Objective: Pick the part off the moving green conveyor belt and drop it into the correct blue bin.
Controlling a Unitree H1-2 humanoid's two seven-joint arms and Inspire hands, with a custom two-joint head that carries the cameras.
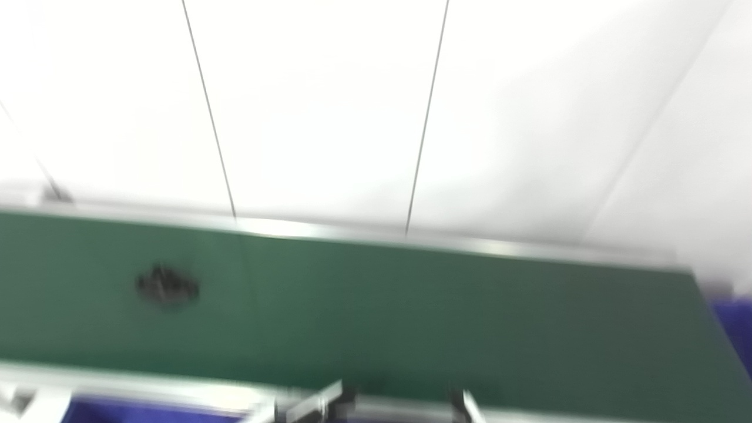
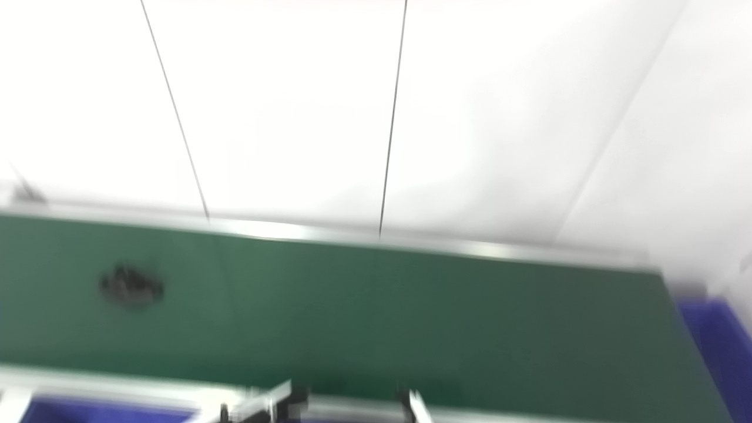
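Both views are blurred. A small dark part lies on the green conveyor belt toward its left end; it also shows in the right eye view. A blue bin sits past the belt's right end. Another blue bin shows at the bottom left, below the belt's near rail. Of my hands, only gripper fingertips are in view.
A metal rail runs along the belt's far edge, with a white panelled wall behind it. My gripper fingertips show over the near rail at bottom centre.
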